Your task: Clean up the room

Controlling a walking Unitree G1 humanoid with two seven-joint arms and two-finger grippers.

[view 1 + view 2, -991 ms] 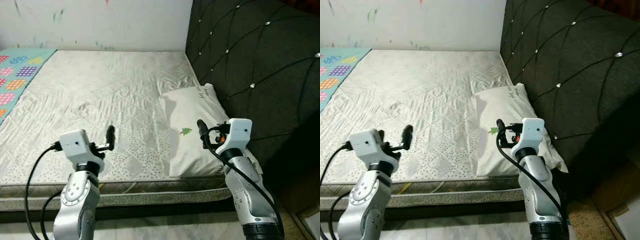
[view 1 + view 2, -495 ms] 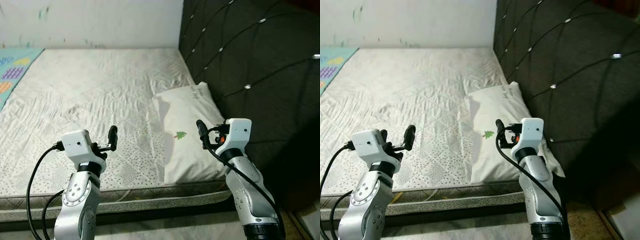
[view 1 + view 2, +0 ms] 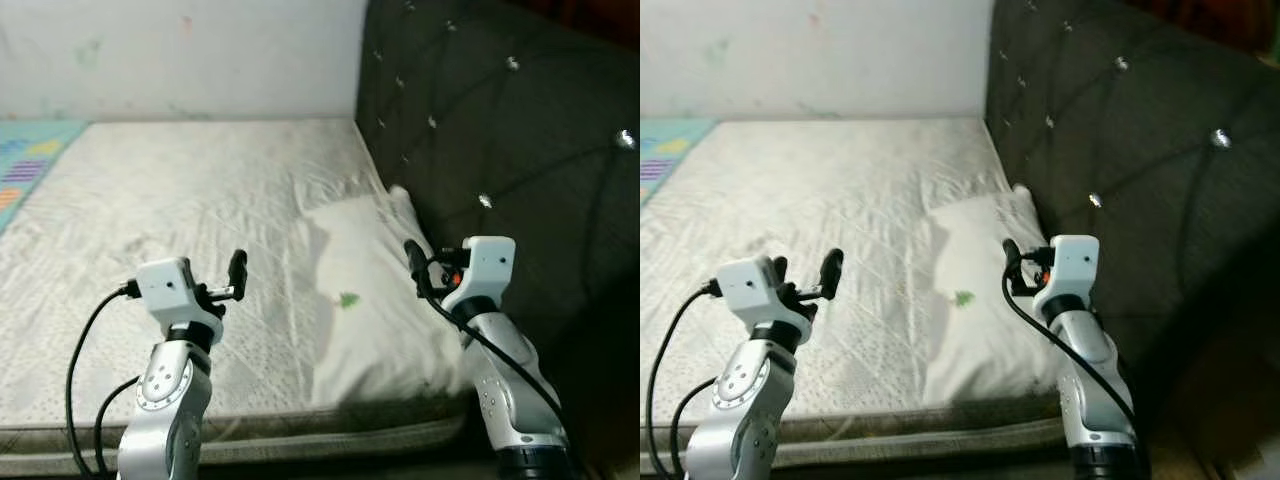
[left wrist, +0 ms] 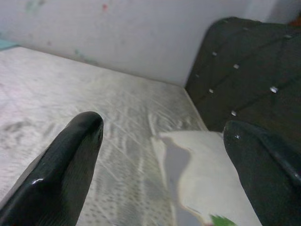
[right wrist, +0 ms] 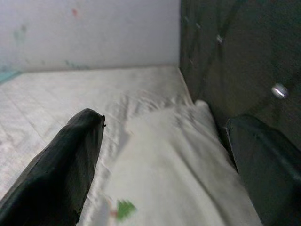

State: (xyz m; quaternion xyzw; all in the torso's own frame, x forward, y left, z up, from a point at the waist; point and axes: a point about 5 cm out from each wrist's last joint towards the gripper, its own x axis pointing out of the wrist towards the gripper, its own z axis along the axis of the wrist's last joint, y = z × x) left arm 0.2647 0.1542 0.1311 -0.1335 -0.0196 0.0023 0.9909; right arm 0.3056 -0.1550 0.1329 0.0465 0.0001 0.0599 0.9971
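— Closer now: I've walked the rig up to the bed, so the white pillow with a small green tree print (image 3: 365, 300) looms larger than a second ago.

— Tools?

— Left tool (image 4: 164, 155) and right tool (image 5: 162, 160) both spread wide, holding nothing, raised over the near edge of the pale quilted mattress (image 3: 150, 200). The pillow lies against the dark tufted headboard (image 3: 500, 130).

— Next?

— I'd judge this the approach; next I'd lean in and reach the right tool to the pillow.
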